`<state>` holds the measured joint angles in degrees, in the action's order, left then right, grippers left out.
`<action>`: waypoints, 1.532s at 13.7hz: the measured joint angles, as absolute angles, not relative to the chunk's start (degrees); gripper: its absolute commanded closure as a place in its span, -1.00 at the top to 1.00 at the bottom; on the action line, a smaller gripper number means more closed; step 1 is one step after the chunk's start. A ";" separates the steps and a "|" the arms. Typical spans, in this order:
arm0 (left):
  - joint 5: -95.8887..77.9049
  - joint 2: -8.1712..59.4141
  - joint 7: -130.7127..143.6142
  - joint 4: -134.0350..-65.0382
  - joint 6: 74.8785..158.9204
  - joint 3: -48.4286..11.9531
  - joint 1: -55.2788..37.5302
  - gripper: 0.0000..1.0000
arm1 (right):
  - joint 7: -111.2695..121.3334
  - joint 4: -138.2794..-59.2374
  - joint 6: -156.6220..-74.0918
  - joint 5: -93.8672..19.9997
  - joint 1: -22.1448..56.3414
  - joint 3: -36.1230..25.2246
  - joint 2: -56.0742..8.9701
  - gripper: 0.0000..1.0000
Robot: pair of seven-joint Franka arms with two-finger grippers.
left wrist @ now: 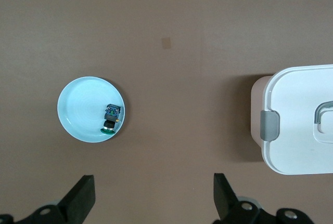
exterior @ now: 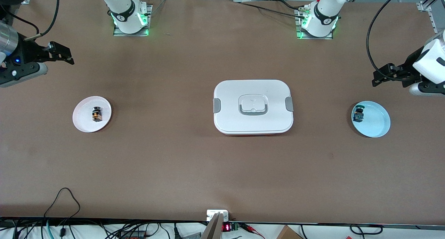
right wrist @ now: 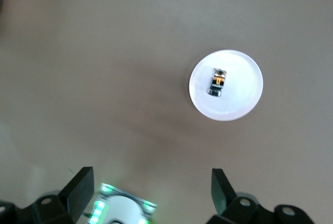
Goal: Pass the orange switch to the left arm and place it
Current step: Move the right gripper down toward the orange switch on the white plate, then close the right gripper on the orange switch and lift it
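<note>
Blue plate (exterior: 375,122), toward the left arm's end of the bench: one blue-teal switch (exterior: 358,113), perhaps tilted. White plate (exterior: 87,122), toward the right arm's end: orange switch (exterior: 96,114), untouched. Box (exterior: 253,106), mid-bench, lid on. Left gripper (exterior: 377,75) and right gripper (exterior: 67,56), raised over the bench's end edges, fingers spread, empty.

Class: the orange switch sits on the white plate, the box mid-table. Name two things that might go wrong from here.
1. The orange switch is tiny on its white plate; the open right gripper may misgrip or tip it.
2. The box lies between that plate and the blue plate near the open left gripper; a low handover path might clip it.
</note>
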<state>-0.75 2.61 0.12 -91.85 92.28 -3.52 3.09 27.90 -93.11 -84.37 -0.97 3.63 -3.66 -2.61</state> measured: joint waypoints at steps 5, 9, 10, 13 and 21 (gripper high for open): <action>-0.75 2.61 0.11 -91.84 92.28 -3.52 3.09 1.00 | 61.84 -102.06 -97.53 -0.88 -0.34 -4.08 -5.18 1.00; -0.75 2.61 0.11 -91.84 92.28 -3.52 3.10 1.00 | 84.34 -109.88 -110.01 0.27 -2.43 -4.15 -7.50 1.00; -0.75 2.61 0.11 -91.84 92.28 -3.52 3.10 1.00 | 88.12 -111.09 -112.26 0.89 -2.86 -4.15 -8.69 1.00; -0.75 2.61 0.12 -91.83 92.28 -3.51 3.10 1.00 | 99.06 -114.07 -120.05 1.46 -4.18 -4.16 -13.73 1.00; -0.75 2.67 0.12 -91.83 91.91 -3.49 3.12 1.00 | 110.43 -119.89 -136.92 1.46 -5.13 -4.04 -21.37 1.00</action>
<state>-0.75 2.67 0.12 -91.83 91.91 -3.49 3.12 110.43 -119.89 -136.92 1.46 -5.13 -4.04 -21.37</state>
